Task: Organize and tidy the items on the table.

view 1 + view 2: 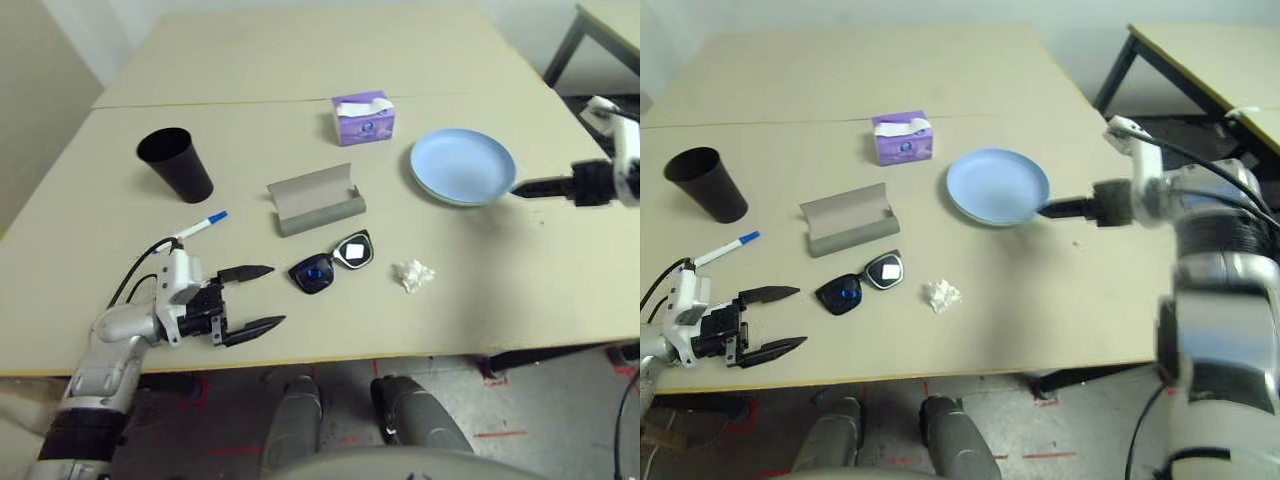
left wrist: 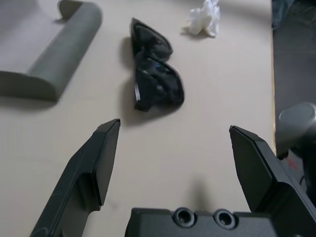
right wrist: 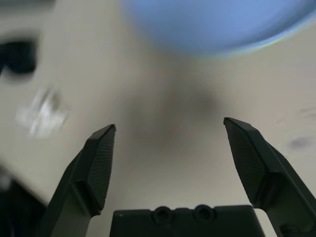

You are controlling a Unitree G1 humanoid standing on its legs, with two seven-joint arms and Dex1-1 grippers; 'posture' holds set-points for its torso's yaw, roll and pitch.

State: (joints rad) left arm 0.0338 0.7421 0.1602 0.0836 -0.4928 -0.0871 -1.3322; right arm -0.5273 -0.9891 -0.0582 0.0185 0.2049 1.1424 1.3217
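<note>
left gripper (image 1: pixel 262 296) gaped empty near table's (image 1: pixel 500 300) front edge | sunglasses (image 1: pixel 332 262) just ahead, long axis roughly in line with the gripper | right gripper (image 3: pixel 170 163) wide apart too, by the plate (image 1: pixel 463 166)

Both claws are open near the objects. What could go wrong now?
The open left claw points at the black plastic sunglasses; closing badly may push them into the grey open glasses case. The open right claw, beside the round blue plate, may push it toward the purple tissue box.
</note>
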